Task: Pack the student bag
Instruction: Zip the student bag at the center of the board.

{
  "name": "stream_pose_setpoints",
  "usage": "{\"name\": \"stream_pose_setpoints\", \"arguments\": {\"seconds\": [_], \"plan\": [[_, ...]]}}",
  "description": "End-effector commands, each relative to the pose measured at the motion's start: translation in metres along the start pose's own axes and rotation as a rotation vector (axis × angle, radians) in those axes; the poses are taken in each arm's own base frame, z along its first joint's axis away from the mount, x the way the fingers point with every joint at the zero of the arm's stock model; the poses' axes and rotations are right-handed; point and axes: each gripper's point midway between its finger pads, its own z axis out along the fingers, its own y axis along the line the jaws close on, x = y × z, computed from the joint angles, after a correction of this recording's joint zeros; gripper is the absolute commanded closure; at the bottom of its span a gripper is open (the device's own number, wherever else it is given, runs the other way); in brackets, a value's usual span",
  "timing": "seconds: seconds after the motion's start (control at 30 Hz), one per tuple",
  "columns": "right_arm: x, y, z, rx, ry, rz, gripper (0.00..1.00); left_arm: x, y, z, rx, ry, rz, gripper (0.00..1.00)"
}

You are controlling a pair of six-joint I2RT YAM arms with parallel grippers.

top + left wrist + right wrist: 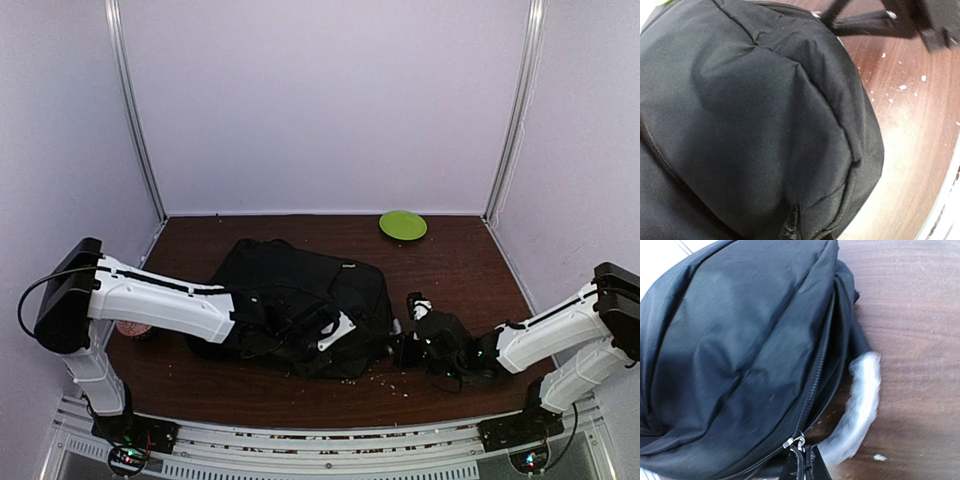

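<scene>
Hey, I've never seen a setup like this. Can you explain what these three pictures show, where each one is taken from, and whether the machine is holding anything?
These are two white robot arms bolted to the near edge of a brown table, each ending in a two-finger claw. The wide picture looks down from above and behind them, with the left arm and the right arm. The other two are close-ups from cameras on the wrists. On the table lie a black backpack, a green plate and white crumbs. Both claws are shut. The right claw seems to pinch the zipper pull. The left claw sits on the backpack, its grip hidden.
</scene>
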Motion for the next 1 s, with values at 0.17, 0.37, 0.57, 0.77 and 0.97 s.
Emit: {"name": "stream_pose_setpoints", "arguments": {"seconds": [0.17, 0.37, 0.57, 0.77, 0.97], "plan": [[-0.012, -0.054, 0.003, 0.166, 0.009, -0.028, 1.0, 0.044, -0.001, -0.021, -0.013, 0.093, 0.053, 1.0], [-0.016, -0.063, -0.001, 0.18, -0.007, 0.008, 1.0, 0.064, -0.002, -0.02, -0.007, 0.117, 0.03, 1.0], [-0.027, -0.065, -0.004, 0.18, -0.034, 0.016, 1.0, 0.082, -0.014, -0.017, 0.025, 0.131, 0.02, 1.0], [-0.034, -0.063, -0.004, 0.18, -0.035, 0.011, 1.0, 0.095, -0.017, -0.013, 0.021, 0.153, 0.01, 1.0], [-0.016, -0.052, -0.005, 0.088, 0.039, -0.003, 1.0, 0.098, -0.017, -0.011, 0.017, 0.136, -0.024, 0.95]]}}
